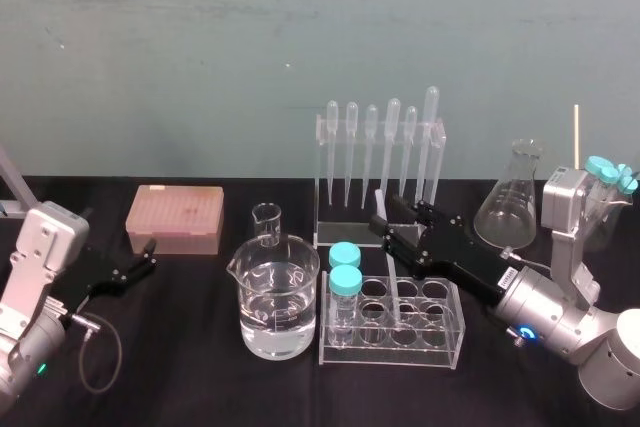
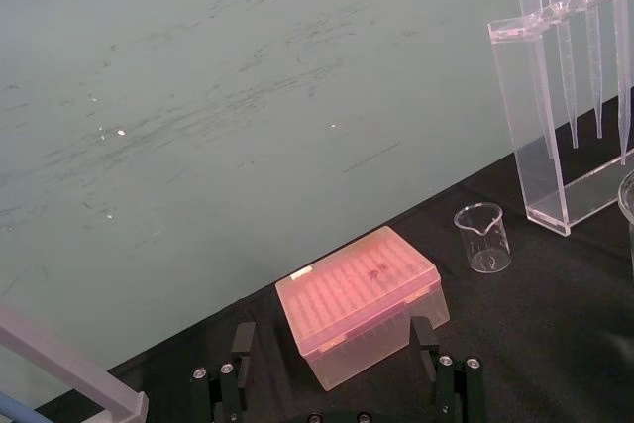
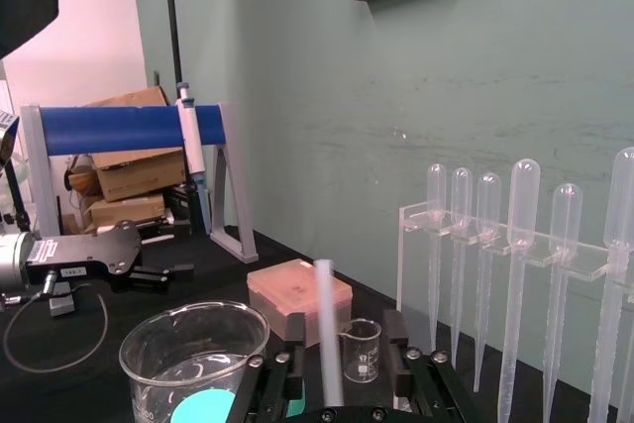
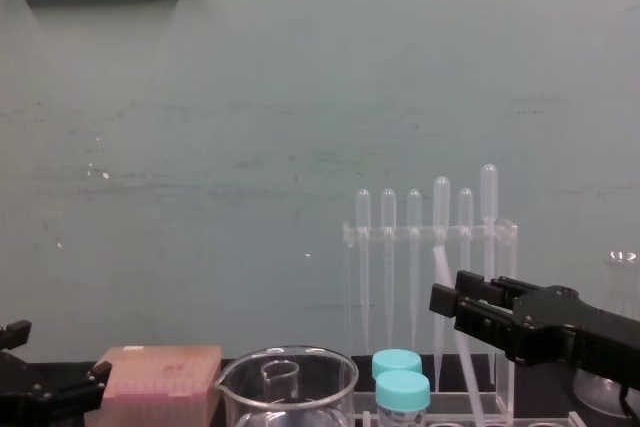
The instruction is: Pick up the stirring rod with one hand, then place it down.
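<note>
The stirring rod (image 1: 380, 197) is a thin white stick. Its lower end stands in a well of the clear tube rack (image 1: 452, 347), and it leans back toward the pipette rack. My right gripper (image 1: 388, 222) reaches in from the right at the rod's upper part. In the right wrist view the rod (image 3: 325, 324) rises between the two fingers (image 3: 395, 344) with a gap on each side, so the gripper (image 3: 345, 344) is open. The chest view shows the rod (image 4: 441, 265) between the black gripper's fingertips. My left gripper (image 1: 148, 252) rests open at the far left.
A large beaker of water (image 1: 278, 297) and a small beaker (image 1: 266, 222) stand left of the tube rack. Two blue-capped tubes (image 1: 345, 267) sit in it. The pipette rack (image 1: 380, 162) is behind, a pink tip box (image 1: 175, 217) at back left, a flask (image 1: 510, 202) at right.
</note>
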`<state>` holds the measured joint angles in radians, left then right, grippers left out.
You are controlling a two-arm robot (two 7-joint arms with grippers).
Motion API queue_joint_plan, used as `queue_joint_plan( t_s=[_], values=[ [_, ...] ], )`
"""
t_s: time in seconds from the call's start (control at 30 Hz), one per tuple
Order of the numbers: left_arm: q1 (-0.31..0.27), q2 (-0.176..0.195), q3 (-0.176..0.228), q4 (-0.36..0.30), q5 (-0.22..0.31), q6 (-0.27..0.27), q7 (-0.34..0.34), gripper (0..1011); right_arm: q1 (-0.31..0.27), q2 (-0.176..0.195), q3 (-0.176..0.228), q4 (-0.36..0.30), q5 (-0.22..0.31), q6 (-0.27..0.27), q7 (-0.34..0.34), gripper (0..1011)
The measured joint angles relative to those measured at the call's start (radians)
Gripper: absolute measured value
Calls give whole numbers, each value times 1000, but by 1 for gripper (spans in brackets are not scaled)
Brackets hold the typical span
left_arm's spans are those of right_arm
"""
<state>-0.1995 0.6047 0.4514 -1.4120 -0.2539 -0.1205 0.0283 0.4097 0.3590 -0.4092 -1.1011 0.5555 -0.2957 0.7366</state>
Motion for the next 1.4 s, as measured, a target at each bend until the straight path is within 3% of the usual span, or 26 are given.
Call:
queue_joint_plan(
  t_s=[0.4,0.6,0.67,0.77,0.87,1.0,1.23,1.4],
  values=[
    [0,0,0,0,0,0,0,1000,0,0,0,0,1,0,1,836],
    [0,0,0,0,0,0,0,1000,-39,20,14,-76,-32,52,-91,995],
    [0,0,0,0,0,0,0,1000,-57,26,23,-99,-48,62,-132,1004],
    [0,0,0,0,0,0,0,1000,-99,36,54,-135,-106,66,-256,1004],
    [0,0,0,0,0,0,0,1000,-145,40,97,-154,-210,67,-451,1004],
    [0,0,0,0,0,0,0,1000,-171,35,127,-149,-280,106,-587,1004],
    [0,0,0,0,0,0,0,1000,-189,19,153,-128,-304,167,-645,1004],
    [0,0,0,0,0,0,0,1000,-189,20,153,-128,-305,166,-647,1004]
  ],
)
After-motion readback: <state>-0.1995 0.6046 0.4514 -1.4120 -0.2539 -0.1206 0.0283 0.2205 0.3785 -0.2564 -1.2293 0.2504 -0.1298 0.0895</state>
